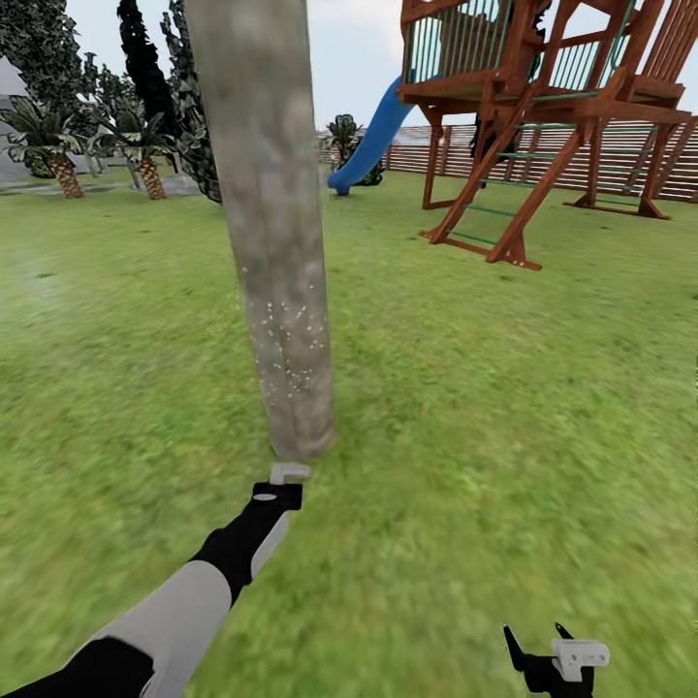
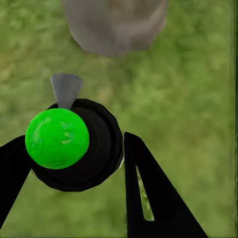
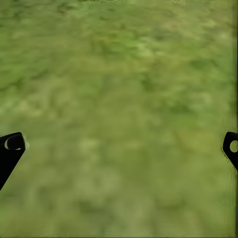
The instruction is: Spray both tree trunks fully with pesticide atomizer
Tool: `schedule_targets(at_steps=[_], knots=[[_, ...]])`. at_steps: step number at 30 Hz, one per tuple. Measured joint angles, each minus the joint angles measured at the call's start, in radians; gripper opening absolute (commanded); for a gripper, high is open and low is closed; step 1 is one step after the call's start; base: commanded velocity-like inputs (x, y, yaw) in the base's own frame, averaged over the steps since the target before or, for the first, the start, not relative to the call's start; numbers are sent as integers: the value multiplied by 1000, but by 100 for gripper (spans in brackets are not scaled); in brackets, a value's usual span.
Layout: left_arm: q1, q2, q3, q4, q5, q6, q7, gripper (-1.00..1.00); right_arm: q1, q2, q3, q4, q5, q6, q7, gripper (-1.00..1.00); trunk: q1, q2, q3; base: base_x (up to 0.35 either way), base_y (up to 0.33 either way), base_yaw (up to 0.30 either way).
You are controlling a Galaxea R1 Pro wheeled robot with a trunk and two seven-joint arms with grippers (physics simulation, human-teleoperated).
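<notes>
The left arm (image 1: 184,601) reaches forward from the near edge of the head view, grey-sleeved then black toward the wrist, and ends low over the grass floor (image 1: 116,388) just short of the foot of the tree trunk (image 1: 276,242). The left gripper (image 2: 74,163) is clenched on the pesticide atomizer (image 2: 82,148): in the left wrist view its black fingers (image 2: 148,193) press either side of the round dark body, the bright green dot (image 2: 57,138) sits on top, and a small grey nozzle (image 2: 66,89) points at the trunk's base (image 2: 116,25). In the head view only the pale part of the gripper (image 1: 288,472) shows past the wrist.

Going by size: the lawn spreads across the whole garden; the thick mottled grey-brown trunk rises out of the top of the head view; a wooden play tower (image 1: 553,107) with green rails stands well apart on the right, a blue slide (image 1: 373,136) beside it; a slat fence (image 1: 601,160) runs behind. Short palms (image 1: 58,145) and dark trees stand far off on the left.

A scatter of white pesticide specks (image 1: 286,339) dots the lower part of the trunk; higher up the bark looks bare.

The right gripper (image 1: 553,659) hangs low at the near right, released and holding nothing; its fingertips (image 3: 12,146) stand wide apart over blurred grass.
</notes>
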Motion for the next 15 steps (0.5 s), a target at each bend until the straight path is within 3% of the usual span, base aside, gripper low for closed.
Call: schedule_targets(at_steps=[3,9,15], knots=[[19,-1,1,-5,-4,0,1,-100,0,0,0,31,0,-1,0,100,0,0,0,176,-244,0],[22,-1,0,-3,-5,0,80,-100,0,0,-1,36,-2,-1,0,100,0,0,0,213,-215,13],[22,-1,-1,-2,-5,0,83,-100,0,0,-2,37,-2,-1,0,100,0,0,0,219,-208,218]])
